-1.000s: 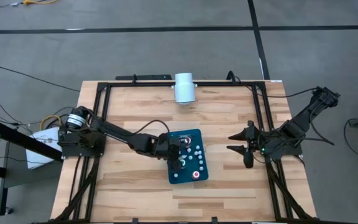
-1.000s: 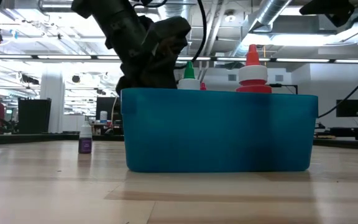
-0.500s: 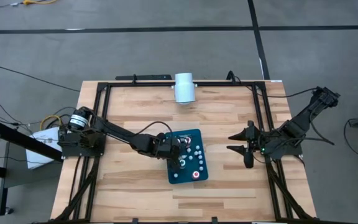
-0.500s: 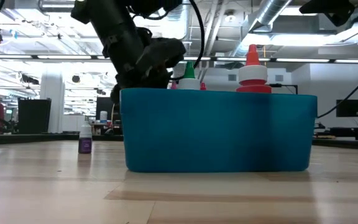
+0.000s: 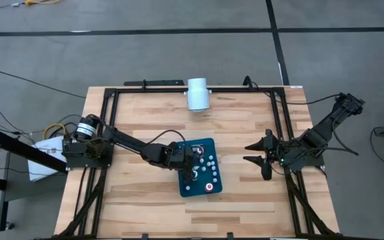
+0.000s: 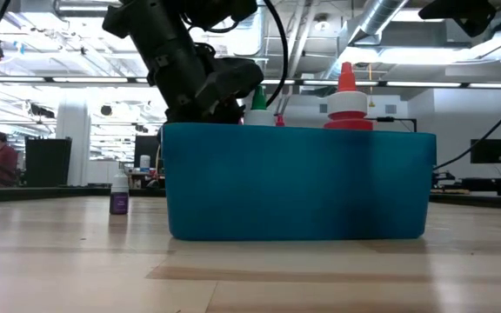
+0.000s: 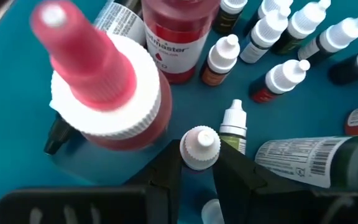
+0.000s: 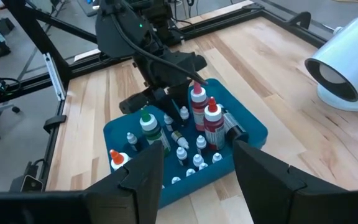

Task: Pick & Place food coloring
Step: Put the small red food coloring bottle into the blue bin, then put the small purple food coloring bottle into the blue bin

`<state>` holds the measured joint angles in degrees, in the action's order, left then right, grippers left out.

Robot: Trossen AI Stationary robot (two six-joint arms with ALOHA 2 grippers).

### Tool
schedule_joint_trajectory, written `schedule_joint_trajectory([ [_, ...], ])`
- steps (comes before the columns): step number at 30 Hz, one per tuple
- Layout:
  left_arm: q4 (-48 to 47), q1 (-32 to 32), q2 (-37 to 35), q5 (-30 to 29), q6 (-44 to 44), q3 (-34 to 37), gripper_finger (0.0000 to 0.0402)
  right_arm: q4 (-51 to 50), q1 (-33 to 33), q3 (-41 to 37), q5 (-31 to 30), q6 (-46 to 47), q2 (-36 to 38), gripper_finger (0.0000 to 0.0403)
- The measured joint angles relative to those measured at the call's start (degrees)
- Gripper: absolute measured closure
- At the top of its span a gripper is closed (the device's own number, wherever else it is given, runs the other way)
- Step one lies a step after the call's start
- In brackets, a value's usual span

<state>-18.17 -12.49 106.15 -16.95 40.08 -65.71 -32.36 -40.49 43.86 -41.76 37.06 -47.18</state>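
Now left fingers [image 7: 166, 171] pinch 1 white-capped food coloring bottle [image 7: 199, 147].

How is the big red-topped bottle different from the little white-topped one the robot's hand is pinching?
The red-topped bottle is much bigger and wider than the white-topped bottle. Its tip is red above a ridged white collar; the small one's cap is all white. The left hand is shut on the white-topped bottle, while nothing grips the red-topped bottle. Both sit in the teal tray.

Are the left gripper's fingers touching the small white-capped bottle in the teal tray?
Touching: the left wrist view shows both fingers pressed against the small white-capped bottle.
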Motion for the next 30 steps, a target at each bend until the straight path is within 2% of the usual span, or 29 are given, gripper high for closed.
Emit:
schedule_joint_trajectory([
  [10,0.05,0.21,0.0,-0.3,2.38,0.0,0.033,0.0,0.0,0.0,0.0,0.0,0.0,0.0221],
  [21,0.17,0.33,0.0,0.2,1.94,0.0,0.0248,0.0,0.0,0.0,-0.02,0.0,0.0,0.0221],
  [30,-0.19,0.46,-2.32,0.24,1.94,0.0,0.0239,0.0,0.0,0.0,-0.02,0.0,0.0,0.0221],
])
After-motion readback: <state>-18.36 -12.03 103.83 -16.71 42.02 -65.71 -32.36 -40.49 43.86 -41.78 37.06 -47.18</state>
